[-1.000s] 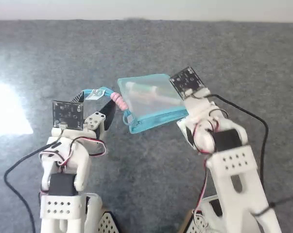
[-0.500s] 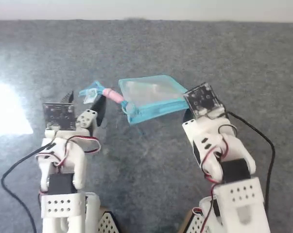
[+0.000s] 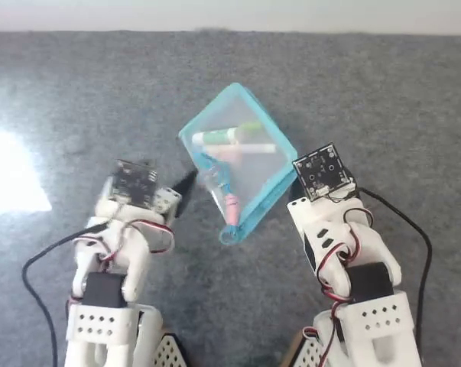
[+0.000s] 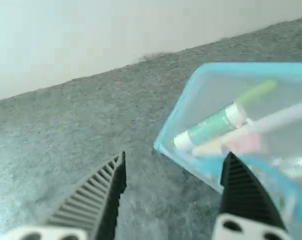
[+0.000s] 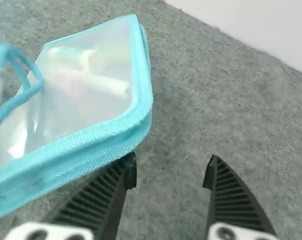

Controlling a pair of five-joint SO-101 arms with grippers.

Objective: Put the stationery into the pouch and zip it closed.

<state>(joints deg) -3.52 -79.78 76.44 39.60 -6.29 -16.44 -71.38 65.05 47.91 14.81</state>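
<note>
Where grey mat meets pale wall, pouch lies between the two arms.
Pouch sits diamond-wise, long axis far-to-near: one corner toward wall, zip-end corner toward arm bases. Left gripper and right gripper flank it, jaws spread, holding nothing. Pens inside lie crosswise; pink pull on top.

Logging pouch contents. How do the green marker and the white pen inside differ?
The green marker is thicker, green with a white end; the white pen is thinner and plain white. The green marker lies nearer the far corner of the pouch, the white pen on the near side of it. Both lie inside the pouch, side by side and roughly parallel.
</note>
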